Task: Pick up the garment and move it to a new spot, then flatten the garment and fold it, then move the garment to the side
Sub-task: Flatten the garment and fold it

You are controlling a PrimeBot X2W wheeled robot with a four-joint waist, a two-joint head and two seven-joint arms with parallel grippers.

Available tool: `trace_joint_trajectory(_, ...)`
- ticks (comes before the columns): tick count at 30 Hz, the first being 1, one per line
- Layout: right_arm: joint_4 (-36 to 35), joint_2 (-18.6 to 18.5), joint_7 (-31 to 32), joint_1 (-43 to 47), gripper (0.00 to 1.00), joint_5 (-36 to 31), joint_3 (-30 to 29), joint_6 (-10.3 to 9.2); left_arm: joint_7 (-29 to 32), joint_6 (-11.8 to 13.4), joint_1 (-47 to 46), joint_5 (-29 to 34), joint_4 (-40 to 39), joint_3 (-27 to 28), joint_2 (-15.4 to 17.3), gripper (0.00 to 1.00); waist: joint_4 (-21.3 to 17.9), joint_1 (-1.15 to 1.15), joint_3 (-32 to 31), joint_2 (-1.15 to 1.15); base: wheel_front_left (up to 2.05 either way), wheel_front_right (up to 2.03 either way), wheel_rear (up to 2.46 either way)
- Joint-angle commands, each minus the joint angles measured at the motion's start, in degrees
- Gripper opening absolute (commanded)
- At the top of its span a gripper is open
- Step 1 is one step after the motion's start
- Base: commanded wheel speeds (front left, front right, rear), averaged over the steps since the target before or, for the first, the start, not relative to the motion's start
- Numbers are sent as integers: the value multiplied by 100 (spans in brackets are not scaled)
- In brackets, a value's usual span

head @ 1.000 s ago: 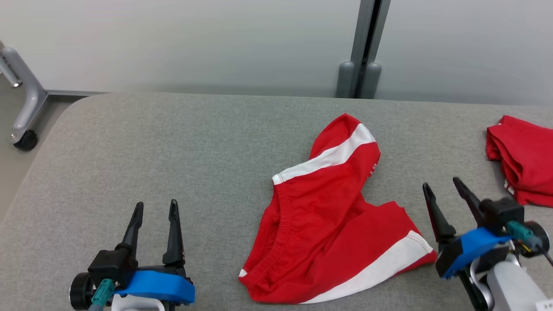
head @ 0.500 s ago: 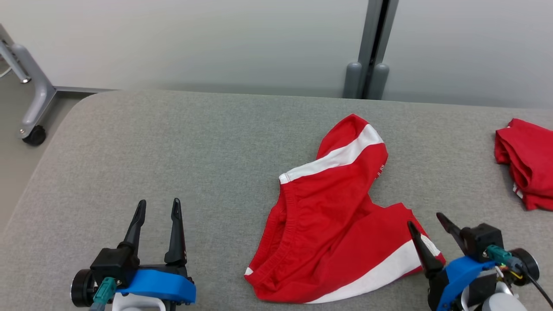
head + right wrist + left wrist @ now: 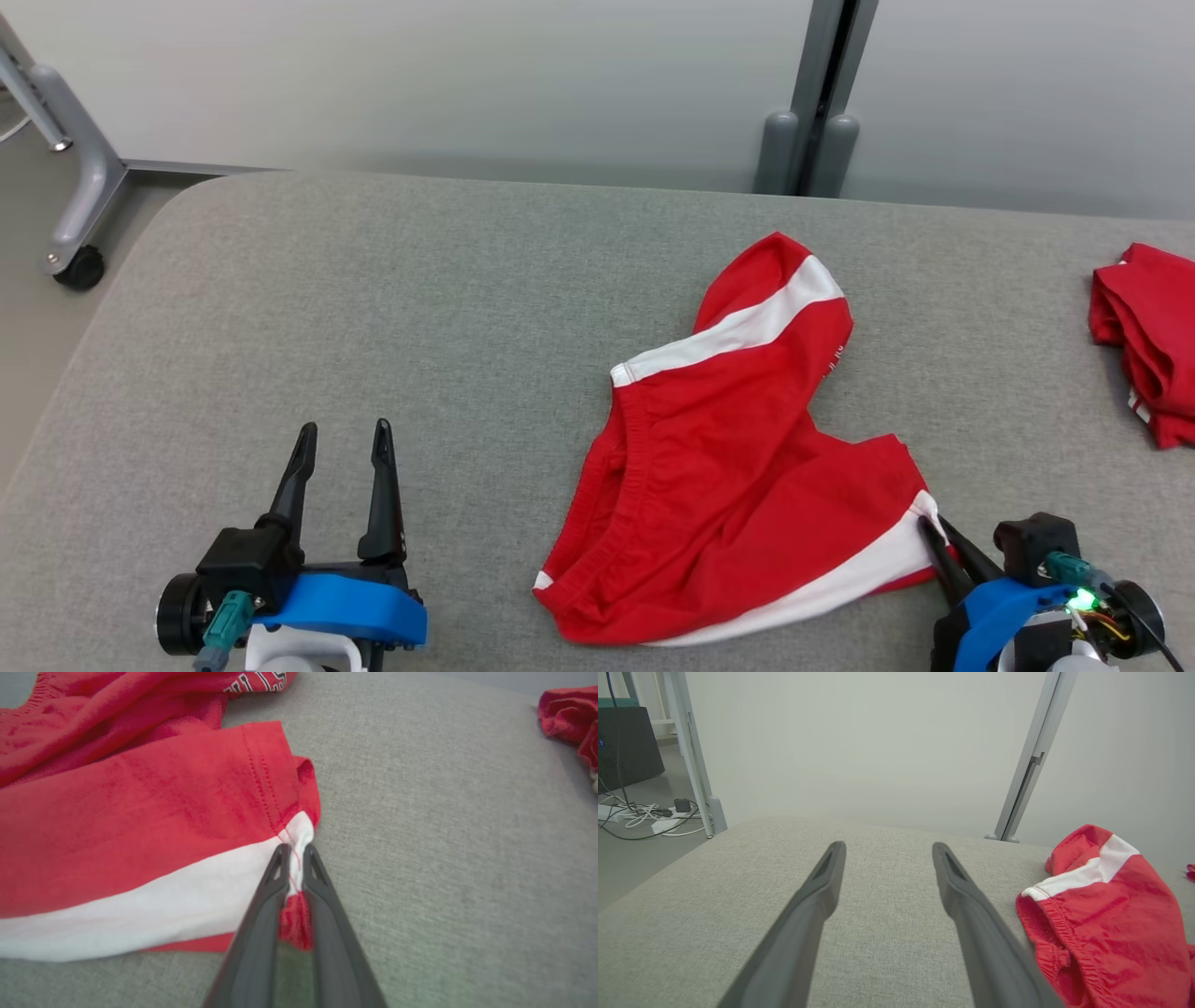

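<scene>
Head view: the red shorts [image 3: 728, 467], with white side stripes, lie crumpled on the grey padded table [image 3: 373, 308], right of centre. The elastic waistband faces 8 o'clock, one leg reaches toward 12 o'clock and the other toward 4 o'clock. The right gripper [image 3: 934, 532] sits at 5 o'clock, its two dark fingers drawn nearly together on the hem corner of the nearer leg, where the white stripe ends. In the right wrist view the cloth is pinched between the fingertips and bunches red just behind them. The left gripper [image 3: 344, 429], at 7 o'clock, has its fingers spread wide, holds nothing and is well apart from the shorts. A second red garment [image 3: 1148, 345] lies bunched at the 3 o'clock edge.
</scene>
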Motion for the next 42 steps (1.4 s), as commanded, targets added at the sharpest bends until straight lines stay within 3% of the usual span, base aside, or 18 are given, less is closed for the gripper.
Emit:
trace_joint_trajectory(1, 23, -3, -76, -50, 0, 57, -28, 1, -25, -4, -14, 3, -4, -13, -7, 100, -24, 0, -12, 0, 0, 0, 0)
trace_joint_trajectory(12, -152, 208, -792, 643, 0, 340, -1018, 1, -25, 43, 68, -53, 9, -47, -6, 100, -179, 0, -148, 0, 0, 0, 0)
trace_joint_trajectory(13, -165, 226, -809, 709, 31, 315, -1091, 1, -25, 39, 72, -68, 7, -54, -7, 100, -195, 0, -148, 0, 0, 0, 0)
trace_joint_trajectory(14, -190, 268, -836, 769, 91, 291, -1136, 1, -25, 41, 85, -79, 6, -59, -6, 100, -211, 0, -150, 0, 0, 0, 0)
trace_joint_trajectory(15, -238, 307, -873, 789, 100, 270, -1201, 1, -25, 48, 104, -83, 5, -54, -6, 100, -233, 0, -155, 0, 0, 0, 0)
trace_joint_trajectory(21, -805, 511, -1054, 844, 100, 7, -1493, 1, -25, 39, 176, -48, 38, -31, -7, 100, -321, 0, -238, 0, 0, 0, 0)
trace_joint_trajectory(32, -2733, 881, -1085, 1196, 100, -482, -1478, 1, -25, -35, 293, 139, 67, 14, -7, 100, -418, 0, -391, 0, 0, 0, 0)
trace_joint_trajectory(42, -2831, 959, -1087, 1403, 100, -615, -1431, 1, -25, -101, 328, 334, 69, 69, 13, 100, -424, 0, -424, 0, 0, 0, 0)
